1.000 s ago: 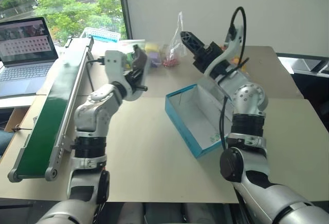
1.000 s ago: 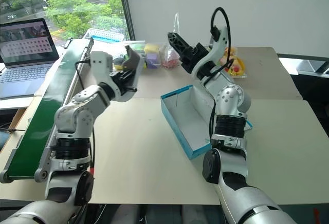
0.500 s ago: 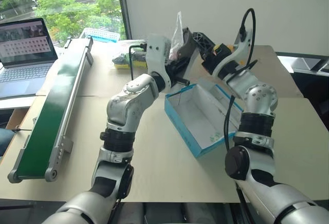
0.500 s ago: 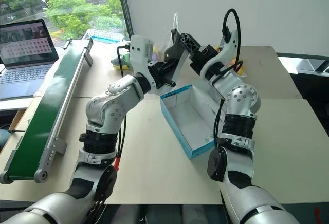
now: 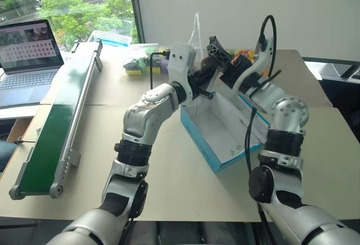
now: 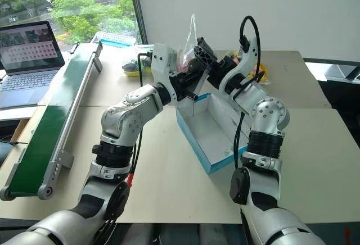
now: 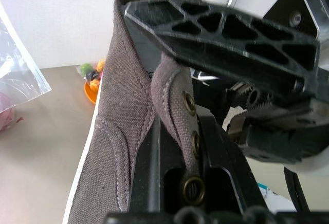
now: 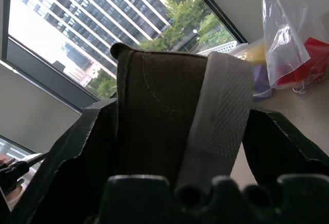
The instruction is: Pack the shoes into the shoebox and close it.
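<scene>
From the left eye view, the two arms meet above the far end of the shoebox (image 5: pixel 222 130), a teal-blue box with a white inside that lies open and slantwise on the worktop (image 5: pixel 169 183). The left gripper (image 5: pixel 207 72) and the right gripper (image 5: pixel 218 51) come together around a grey-brown shoe (image 5: pixel 209 65) held in the air over the box's far corner. A green conveyor (image 5: pixel 53 121) runs along the robot's left edge of the worktop, with a laptop (image 5: pixel 28 59) beyond it. Clear bags of colourful items (image 5: pixel 194 40) lie at the far side.

The right eye view gives the same scene: the shoe (image 6: pixel 194 65) sits between both grippers, above the box's far end, and the box interior is bare white.

In the left wrist view, the left fingers (image 7: pixel 154 178) are clenched on the shoe's eyelet edge, gripping the grey canvas upper (image 7: pixel 123 126) with its brass eyelets. One latticed black finger of the right gripper (image 7: pixel 226 29) lies across the shoe's top.

In the right wrist view, the right fingers (image 8: pixel 67 152) stand on either side of the shoe's heel (image 8: pixel 159 111), its pale sole turned sideways. They bracket it closely, but whether they press on it I cannot tell.
</scene>
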### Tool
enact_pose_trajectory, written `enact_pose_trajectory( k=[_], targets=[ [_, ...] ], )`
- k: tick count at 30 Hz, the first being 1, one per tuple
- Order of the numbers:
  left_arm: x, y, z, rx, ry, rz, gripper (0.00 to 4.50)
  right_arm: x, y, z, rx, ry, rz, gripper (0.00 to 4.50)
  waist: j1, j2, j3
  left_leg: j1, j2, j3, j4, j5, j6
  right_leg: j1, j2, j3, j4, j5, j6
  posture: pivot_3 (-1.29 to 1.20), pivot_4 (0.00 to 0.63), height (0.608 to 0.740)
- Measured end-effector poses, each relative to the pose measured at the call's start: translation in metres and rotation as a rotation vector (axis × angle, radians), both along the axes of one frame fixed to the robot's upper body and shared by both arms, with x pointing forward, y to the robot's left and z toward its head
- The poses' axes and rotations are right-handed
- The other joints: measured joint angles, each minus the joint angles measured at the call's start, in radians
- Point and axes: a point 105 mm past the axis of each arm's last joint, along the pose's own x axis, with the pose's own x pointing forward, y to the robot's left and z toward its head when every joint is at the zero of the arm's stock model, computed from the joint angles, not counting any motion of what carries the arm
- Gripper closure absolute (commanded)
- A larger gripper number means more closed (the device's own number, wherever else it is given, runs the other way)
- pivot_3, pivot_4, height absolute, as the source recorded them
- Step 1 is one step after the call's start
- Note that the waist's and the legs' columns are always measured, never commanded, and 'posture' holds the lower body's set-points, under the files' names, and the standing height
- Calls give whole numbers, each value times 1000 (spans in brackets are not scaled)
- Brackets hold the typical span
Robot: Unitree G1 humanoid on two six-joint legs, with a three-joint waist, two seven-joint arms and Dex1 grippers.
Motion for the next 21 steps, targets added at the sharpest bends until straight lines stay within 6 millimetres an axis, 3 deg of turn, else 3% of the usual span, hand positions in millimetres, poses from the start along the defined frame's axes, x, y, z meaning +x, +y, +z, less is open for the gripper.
enact_pose_trajectory(
  k=[4, 6, 13, 19, 21],
  targets=[
    [-1, -2, 0, 4, -3, -6, 4500, -1, -1, 1, -3, 0, -7, 3166, -2, 0, 0, 0, 0, 0, 0, 0, 0, 0, 0, 0, 0, 0, 0, 0, 150, 740],
    [-1, -2, 0, 5, -4, -10, 4500, -1, -1, 1, -4, -2, -11, 3595, -1, 0, 0, 0, 0, 0, 0, 0, 0, 0, 0, 0, 0, 0, 0, 0, 150, 740],
    [-5, 4, -3, 30, -3, -2, 4500, -1, 4, 0, -7, 2, 2, 3804, -4, 0, 0, 0, 0, 0, 0, 0, 0, 0, 0, 0, 0, 0, 0, 0, 150, 740],
    [-18, 21, -20, 82, 47, -2, 2296, -2, 15, -15, -97, 31, 48, 3809, 0, 0, 0, 0, 0, 0, 0, 0, 0, 0, 0, 0, 0, 0, 0, 0, 150, 740],
    [-23, 28, -31, 135, 80, -12, 1689, -1, 6, -16, -171, 23, 27, 3809, 3, 1, 1, 0, 0, 0, 0, 0, 0, 0, 0, 0, 0, 0, 0, 0, 150, 740]
  ],
)
